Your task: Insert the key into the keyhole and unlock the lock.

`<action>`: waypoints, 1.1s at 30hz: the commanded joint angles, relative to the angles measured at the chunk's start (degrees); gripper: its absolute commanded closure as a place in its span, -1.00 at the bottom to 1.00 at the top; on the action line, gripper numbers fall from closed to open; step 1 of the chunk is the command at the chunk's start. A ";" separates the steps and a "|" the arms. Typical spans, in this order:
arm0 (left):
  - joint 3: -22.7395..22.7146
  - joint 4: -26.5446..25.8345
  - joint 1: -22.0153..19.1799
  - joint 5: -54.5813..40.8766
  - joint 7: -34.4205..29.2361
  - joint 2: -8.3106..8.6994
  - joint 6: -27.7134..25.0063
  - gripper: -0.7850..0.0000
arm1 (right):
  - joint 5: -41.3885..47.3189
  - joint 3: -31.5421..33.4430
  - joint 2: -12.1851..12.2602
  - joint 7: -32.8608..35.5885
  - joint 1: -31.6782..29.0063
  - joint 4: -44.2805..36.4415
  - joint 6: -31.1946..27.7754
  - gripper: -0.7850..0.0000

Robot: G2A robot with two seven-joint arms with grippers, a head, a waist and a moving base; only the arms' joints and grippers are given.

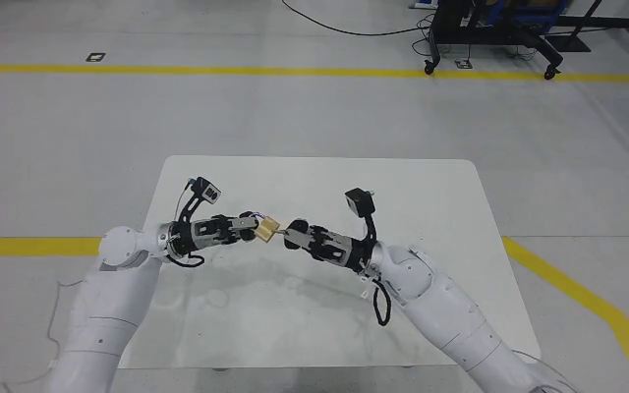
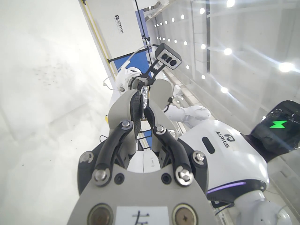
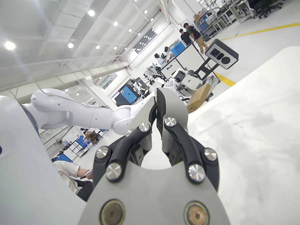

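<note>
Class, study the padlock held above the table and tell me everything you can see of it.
The padlock is a small brass-coloured block, metal by its look, held clear of the table between the two arms. The left gripper is shut on one end of it; silvery metal shows between that gripper's fingers. Its other end points toward the right gripper. Its keyhole cannot be made out.
</note>
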 commanded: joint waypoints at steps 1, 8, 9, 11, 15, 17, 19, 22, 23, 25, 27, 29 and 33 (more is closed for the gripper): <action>0.26 0.61 -0.33 -0.83 -1.37 -0.05 -0.40 1.00 | -0.48 -0.11 -0.13 -0.80 -0.08 0.30 -1.57 1.00; 2.19 1.38 -1.13 -1.96 -3.52 -0.39 -0.02 1.00 | -0.93 -1.68 -0.67 -0.30 0.89 1.41 -2.06 1.00; 2.52 1.44 -1.26 -1.99 -4.09 -0.43 0.09 1.00 | -0.95 -1.88 -0.78 -0.33 1.15 1.68 -1.98 1.00; 3.04 1.47 -1.50 -2.10 -4.54 -0.50 0.53 1.00 | -0.85 -2.20 -0.96 -0.50 1.50 2.19 -2.04 1.00; 3.61 1.30 -1.78 -2.36 -5.19 -0.54 1.18 1.00 | -0.72 -2.24 -1.20 -1.35 1.84 3.24 -2.78 1.00; 3.69 1.41 -1.86 -2.41 -5.26 -0.52 1.25 1.00 | -0.72 -2.07 -1.26 -1.84 1.80 3.56 -3.04 1.00; 3.79 1.40 -1.91 -2.54 -5.35 -0.51 1.34 1.00 | -0.55 -1.89 -1.30 -2.18 1.74 3.83 -2.83 1.00; 4.11 1.00 -2.01 -2.45 -5.68 -0.49 1.67 1.00 | -0.57 -1.82 -1.37 -2.24 1.78 4.05 -2.70 1.00; 4.32 0.80 -2.00 -2.31 -5.68 -0.46 1.67 1.00 | -0.52 -1.81 -1.40 -2.27 1.81 4.14 -2.70 1.00; 4.78 0.60 -1.99 -1.79 -5.68 -0.35 1.67 1.00 | -0.17 -1.77 -1.47 -2.37 1.89 4.52 -2.81 1.00; 5.12 0.67 -2.11 -1.56 -5.68 -0.26 1.67 1.00 | 0.38 -1.76 -1.55 -2.24 2.22 5.18 -2.90 1.00; 5.48 0.64 -2.24 -1.63 -5.68 -0.19 1.67 1.00 | 0.86 -1.81 -1.65 -1.96 2.69 5.87 -2.86 1.00; 6.10 0.55 -2.49 -1.31 -5.68 0.00 1.67 1.00 | 1.97 -1.75 -1.79 -1.35 3.49 6.97 -3.01 1.00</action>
